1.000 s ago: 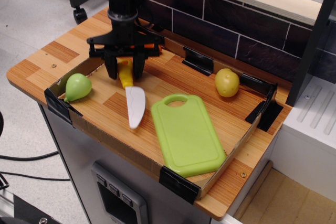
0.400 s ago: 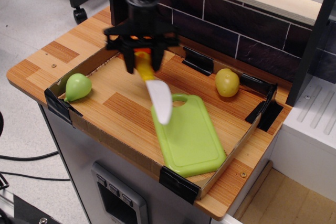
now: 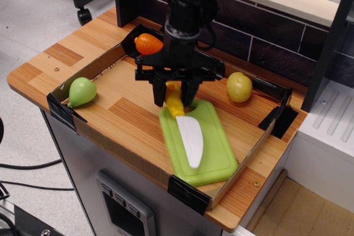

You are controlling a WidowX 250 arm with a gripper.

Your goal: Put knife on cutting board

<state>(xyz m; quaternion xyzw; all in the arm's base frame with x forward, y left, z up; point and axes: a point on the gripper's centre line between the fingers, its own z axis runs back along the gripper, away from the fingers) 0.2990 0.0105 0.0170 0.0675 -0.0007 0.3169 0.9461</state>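
My gripper (image 3: 174, 96) is shut on the yellow handle of the knife (image 3: 185, 122). The knife's white wavy blade points toward the front, over the middle of the light-green cutting board (image 3: 213, 156). The blade is on or just above the board; I cannot tell whether it touches. The board lies flat in the right half of the tray, and its handle end is partly hidden behind my gripper.
A shallow tray with black corner brackets (image 3: 61, 111) frames the wooden work surface. A green pear (image 3: 81, 91) lies at its left end, a yellow fruit (image 3: 239, 87) at the back right, an orange toy carrot (image 3: 148, 43) at the back. A dark brick wall stands behind.
My gripper has carried the knife from the left-middle of the tray to the right and lowered it over the cutting board. The carrot, hidden before, now shows.
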